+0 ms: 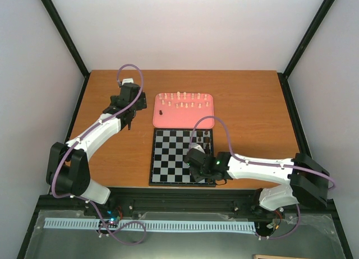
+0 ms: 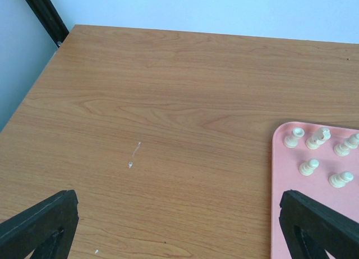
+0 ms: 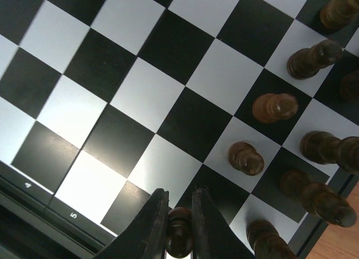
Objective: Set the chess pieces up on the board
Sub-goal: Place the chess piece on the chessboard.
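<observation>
Flat square chessboard (image 1: 168, 158) in black and white checks, with dark brown chess figurines (image 3: 274, 107) and pale cream chess figurines (image 2: 308, 167). Plain pink rounded-corner tray (image 1: 160, 122); orange-brown wood-grain tabletop (image 1: 252, 107).

The tray (image 1: 188, 120) lies behind the board (image 1: 168, 158), chess pieces (image 1: 180, 95) on both

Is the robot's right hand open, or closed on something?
The right hand is shut on a dark chess piece: in its wrist view both fingers press against the piece's sides.

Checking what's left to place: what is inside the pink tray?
Many cream pieces and one dark piece stand in the pink tray; a purple cable crosses its near-right corner.
</observation>
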You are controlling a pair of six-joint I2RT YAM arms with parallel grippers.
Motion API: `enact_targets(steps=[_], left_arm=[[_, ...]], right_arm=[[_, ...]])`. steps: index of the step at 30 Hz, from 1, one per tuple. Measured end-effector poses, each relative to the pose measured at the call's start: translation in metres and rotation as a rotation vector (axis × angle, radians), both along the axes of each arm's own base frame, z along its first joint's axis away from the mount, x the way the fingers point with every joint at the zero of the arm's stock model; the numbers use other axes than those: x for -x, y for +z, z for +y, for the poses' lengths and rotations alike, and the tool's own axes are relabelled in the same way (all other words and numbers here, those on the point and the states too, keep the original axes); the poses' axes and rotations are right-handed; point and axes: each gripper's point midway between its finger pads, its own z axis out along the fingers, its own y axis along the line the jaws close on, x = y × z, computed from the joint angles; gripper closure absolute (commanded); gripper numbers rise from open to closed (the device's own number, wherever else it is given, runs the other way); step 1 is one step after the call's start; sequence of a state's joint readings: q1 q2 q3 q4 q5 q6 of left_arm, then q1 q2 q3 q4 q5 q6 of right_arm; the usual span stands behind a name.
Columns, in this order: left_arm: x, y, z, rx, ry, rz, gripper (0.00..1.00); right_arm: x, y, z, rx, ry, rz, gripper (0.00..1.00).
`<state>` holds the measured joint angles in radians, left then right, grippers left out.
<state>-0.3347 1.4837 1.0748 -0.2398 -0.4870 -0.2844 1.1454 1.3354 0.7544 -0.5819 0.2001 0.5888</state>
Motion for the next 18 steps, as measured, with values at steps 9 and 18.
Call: enact_targets(steps=[9, 18], left_arm=[[0.0, 0.0, 0.0, 0.0, 0.0, 0.0, 0.0], [0.0, 0.0, 0.0, 0.0, 0.0, 0.0, 0.0]], right_arm=[[0.001, -0.016, -0.008, 0.052, -0.012, 0.015, 0.86], [0.002, -0.023, -0.017, 0.076, -0.032, 0.012, 0.85]])
